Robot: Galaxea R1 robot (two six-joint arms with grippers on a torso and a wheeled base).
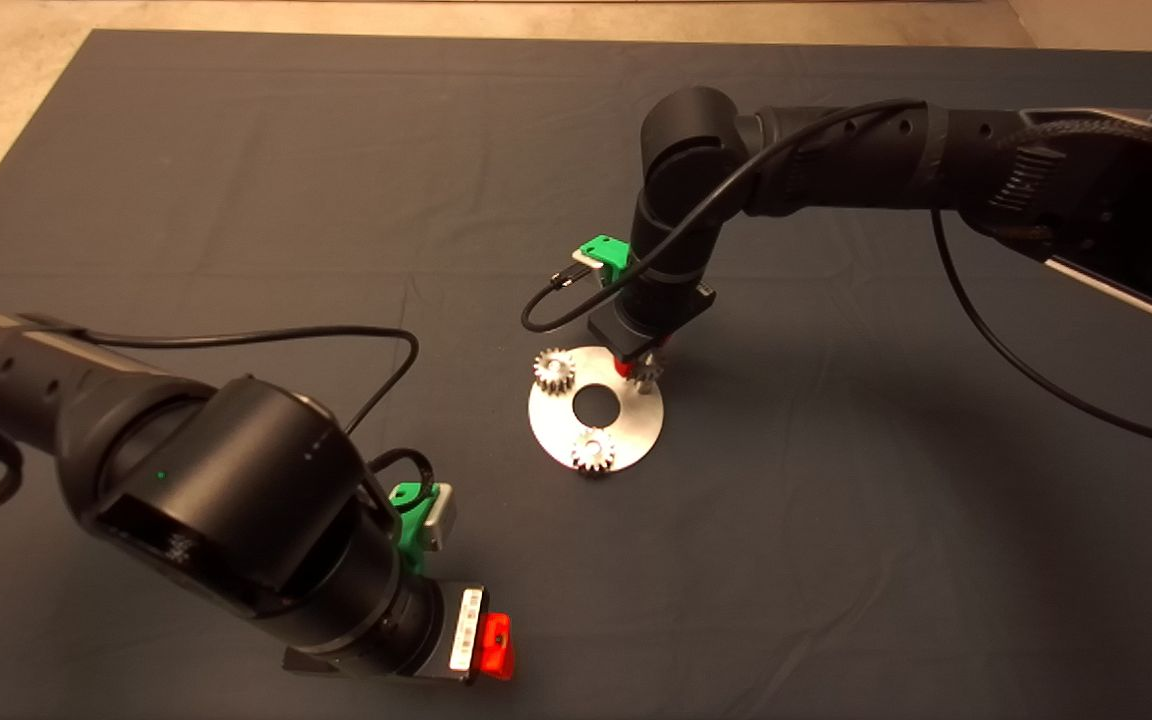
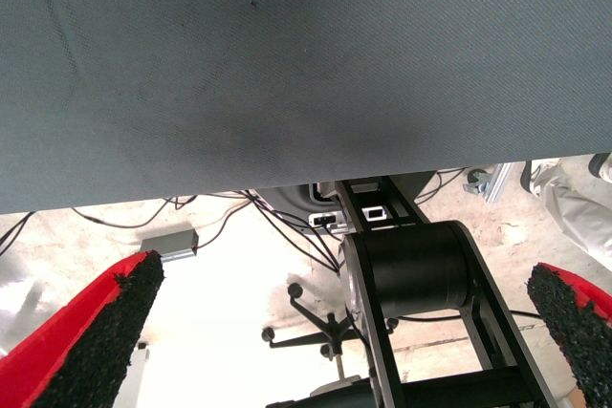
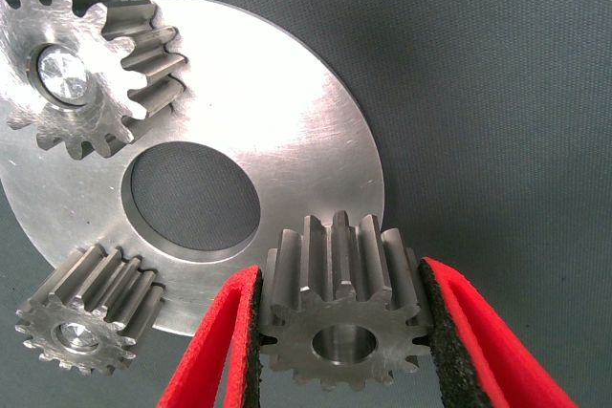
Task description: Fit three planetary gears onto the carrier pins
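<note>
The right gripper (image 3: 341, 332) had its two red fingers (image 3: 215, 351) pressed against opposite sides of a small metal gear (image 3: 339, 317), pinching it by the teeth. The gear's centre hole (image 3: 342, 341) was open, with no peg showing in it. From above, this gripper (image 1: 636, 362) stood at the far right edge of the round disc (image 1: 626, 420), its arm reaching in from the right, and the held gear (image 1: 648, 373) was at that rim; whether it touched the disc could not be told.

Two more gears were already on the disc (image 3: 287, 150). One (image 3: 76, 69) sat on a peg whose shiny flat top (image 3: 59, 72) showed through its hole; in the overhead view it was at the far left of the disc (image 1: 555, 370). The other (image 3: 84, 317) also had a peg end in its centre and lay at the near edge (image 1: 593, 451). The disc's big middle hole (image 1: 596, 404) showed the dark mat (image 1: 836, 520) through it.

The left gripper (image 1: 494, 645) was low and near the front of the mat, well apart from the disc. Its fingers (image 2: 91, 332) were spread wide with nothing between them, and beyond the mat's edge its camera saw floor, cables and a chair base.
</note>
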